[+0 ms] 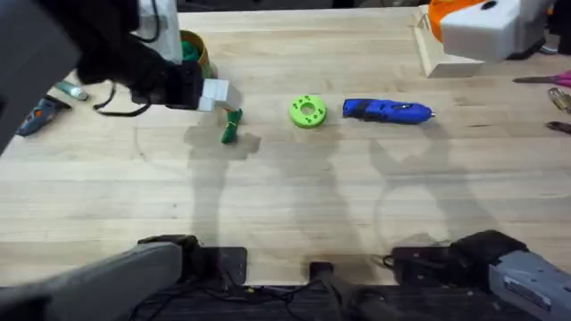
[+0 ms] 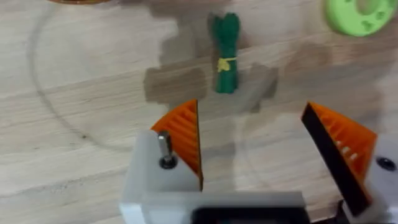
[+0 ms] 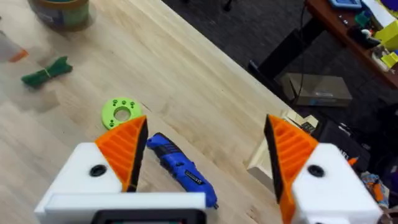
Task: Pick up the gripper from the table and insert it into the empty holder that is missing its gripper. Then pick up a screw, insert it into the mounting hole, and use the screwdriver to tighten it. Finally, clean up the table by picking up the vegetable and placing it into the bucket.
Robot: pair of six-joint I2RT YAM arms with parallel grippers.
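Landmark for all positions: the vegetable (image 1: 231, 126), lying flat on the bare table (image 1: 294, 205) at centre-left.

Left gripper (image 2: 267, 155): directly above the vegetable, fingers spread wide, nothing between them. In the left wrist view the vegetable (image 2: 224, 53) sits just beyond the fingertips and nearer the left-hand orange pad (image 2: 184, 137) than the mid-gap.

Risk 1: a descent on this line would likely put the pads on either side of the vegetable, one nearer than the other, pushing or rolling it a little as they close. Cause: off-centre approach to a slim, light object.

Risk 2: a shallow pinch near the leafy end could slip during the carry.

Green disc (image 1: 307, 111): some way from the vegetable, toward the screwdriver (image 1: 387, 110). A sideways nudge could drive one into the other.

Right gripper (image 3: 205, 155): raised well clear of the vegetable, fingers apart, empty, above the screwdriver (image 3: 181, 168).

Bucket (image 1: 195, 52): beyond the vegetable, partly behind the left arm. Contents cannot be told. In the right wrist view the bucket (image 3: 61, 11) is cut by the edge.

Risk 3: the bucket is narrow; release off its centre would likely drop the vegetable on the rim or outside.
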